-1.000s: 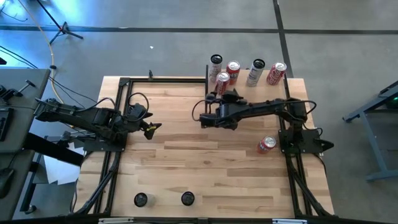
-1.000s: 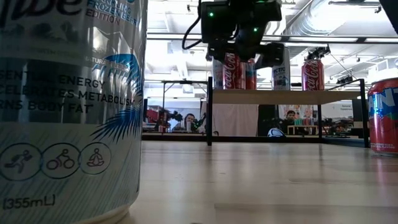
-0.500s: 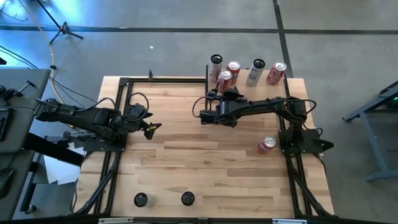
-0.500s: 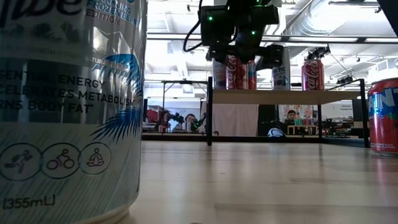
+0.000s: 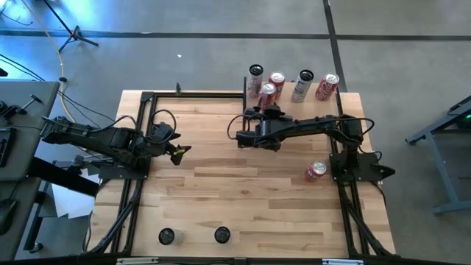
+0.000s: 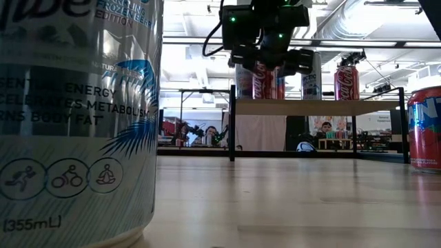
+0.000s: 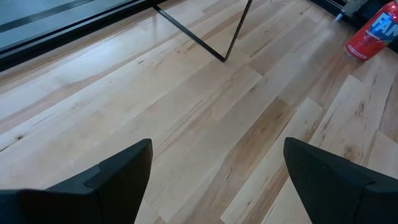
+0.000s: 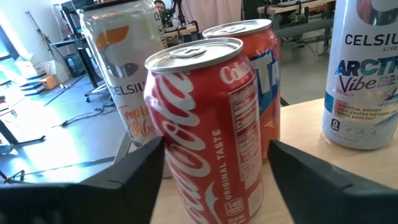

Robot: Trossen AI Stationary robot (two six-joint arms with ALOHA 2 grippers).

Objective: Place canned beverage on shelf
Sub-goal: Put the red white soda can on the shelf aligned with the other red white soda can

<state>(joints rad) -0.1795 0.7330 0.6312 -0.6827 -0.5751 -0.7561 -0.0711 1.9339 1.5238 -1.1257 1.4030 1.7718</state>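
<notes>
Five cans crowd the shelf point(image 5: 294, 99) in the high view, and the right gripper point(image 5: 265, 109) reaches in from the table side at the red cola can point(image 5: 266, 93), which sits nearest that edge. The left gripper point(image 5: 176, 151) waits well apart over the bare tabletop point(image 5: 221, 184). A sixth red can point(image 5: 315, 171) stands upright by the right arm's base.

From the low view, the right gripper point(image 6: 270, 60) hangs at the shelf point(image 6: 317, 107) with the cola can point(image 6: 262, 79) between its fingers; whether the can base rests on the board is hidden.

Left wrist view: the fingers point(image 7: 124, 171) stand wide apart on nothing.

Right wrist view: the dark fingers point(image 8: 140, 177) flank the cola can point(image 8: 208, 124), seemingly closing on it, though full contact is unclear. A second red can point(image 8: 261, 81) stands touching or just behind it, with a pale can point(image 8: 121, 74) beside. My worry: any sideways drag or a pull-away with the fingers not clear could knock those neighbours or tip the cola can off the edge.
</notes>
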